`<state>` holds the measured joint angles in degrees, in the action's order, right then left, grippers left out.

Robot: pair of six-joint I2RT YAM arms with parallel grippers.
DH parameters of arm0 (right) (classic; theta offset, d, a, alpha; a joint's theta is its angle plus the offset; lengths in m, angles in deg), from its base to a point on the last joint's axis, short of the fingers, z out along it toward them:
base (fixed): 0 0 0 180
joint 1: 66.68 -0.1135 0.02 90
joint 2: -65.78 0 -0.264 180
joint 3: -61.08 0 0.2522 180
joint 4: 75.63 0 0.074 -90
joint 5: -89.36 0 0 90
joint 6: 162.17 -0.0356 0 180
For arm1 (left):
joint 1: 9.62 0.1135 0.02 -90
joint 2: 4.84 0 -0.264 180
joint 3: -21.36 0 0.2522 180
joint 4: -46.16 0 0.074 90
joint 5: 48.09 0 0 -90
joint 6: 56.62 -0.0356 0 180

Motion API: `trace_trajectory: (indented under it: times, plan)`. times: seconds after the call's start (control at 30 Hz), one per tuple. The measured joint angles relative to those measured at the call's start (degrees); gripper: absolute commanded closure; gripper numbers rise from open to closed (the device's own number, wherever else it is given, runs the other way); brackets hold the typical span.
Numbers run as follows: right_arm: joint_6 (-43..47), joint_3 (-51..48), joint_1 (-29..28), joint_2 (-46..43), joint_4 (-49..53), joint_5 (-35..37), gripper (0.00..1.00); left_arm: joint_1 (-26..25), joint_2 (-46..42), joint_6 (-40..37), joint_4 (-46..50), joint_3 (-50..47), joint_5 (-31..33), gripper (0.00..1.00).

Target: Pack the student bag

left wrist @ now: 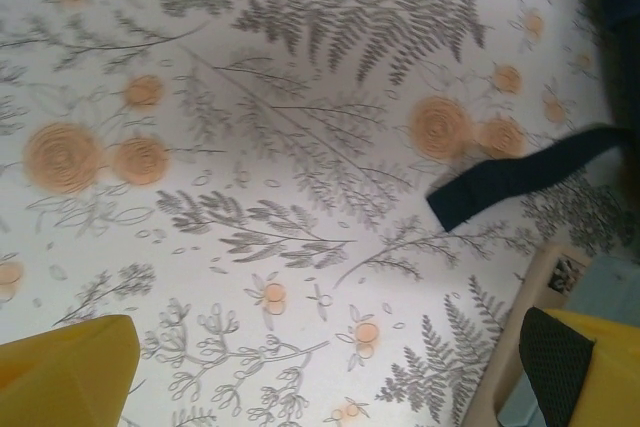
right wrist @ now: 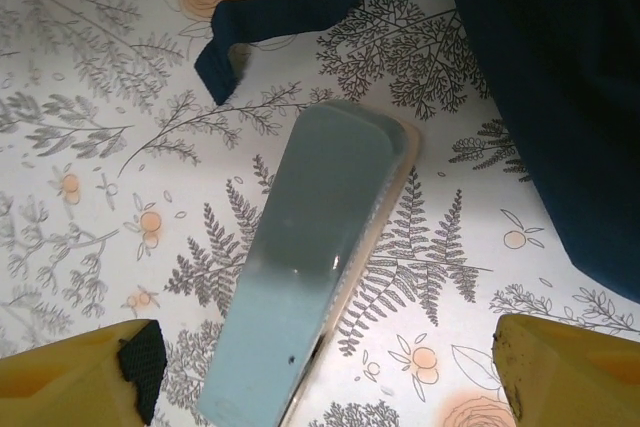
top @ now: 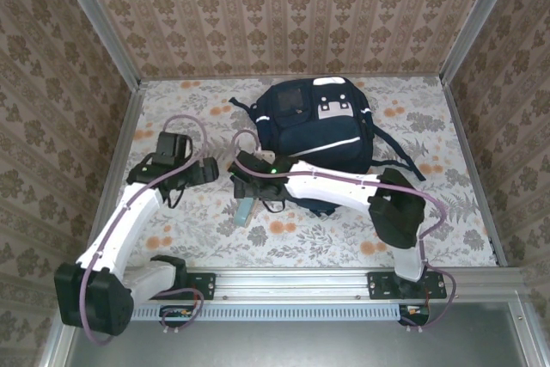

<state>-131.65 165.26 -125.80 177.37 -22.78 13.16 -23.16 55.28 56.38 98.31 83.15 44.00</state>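
The student bag (top: 311,126), navy with white stripes and grey-white patches, lies at the back middle of the table. A slim light-blue pencil case lies on the floral tablecloth just in front of its left corner. My right gripper (top: 247,185) hovers over this pencil case, open, its yellow fingers (right wrist: 70,377) wide on either side and not touching it. The bag's fabric (right wrist: 560,77) is at the upper right of the right wrist view. My left gripper (top: 206,169) is open and empty (left wrist: 330,377) over bare cloth to the left of the pencil case.
A dark strap (left wrist: 520,179) of the bag lies loose on the cloth between the grippers, and the strap (right wrist: 290,12) also lies beyond the pencil case's far end. Another strap (top: 404,156) trails to the bag's right. Patterned walls close in the table on three sides.
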Motion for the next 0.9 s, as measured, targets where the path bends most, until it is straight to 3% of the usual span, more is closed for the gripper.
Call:
trace_trajectory:
  times: [0.13,0.4,0.63,0.9]
  plan:
    - [-3.5,5.6,-0.3,4.5,4.7,1.5,0.22,3.1,-3.1,1.9,-1.0,-1.2,1.1,0.0]
    - [-7.0,15.7,-0.3,13.1,11.0,3.1,0.27,4.7,-4.9,3.7,-2.3,-1.8,1.6,0.0]
    - [-9.2,18.6,0.4,16.7,13.4,2.6,0.5,5.2,-5.2,4.1,-2.8,-2.7,2.1,0.0]
    - [-9.5,18.6,0.8,17.2,13.9,2.3,0.52,5.4,-5.2,4.1,-2.9,-2.8,2.0,0.0]
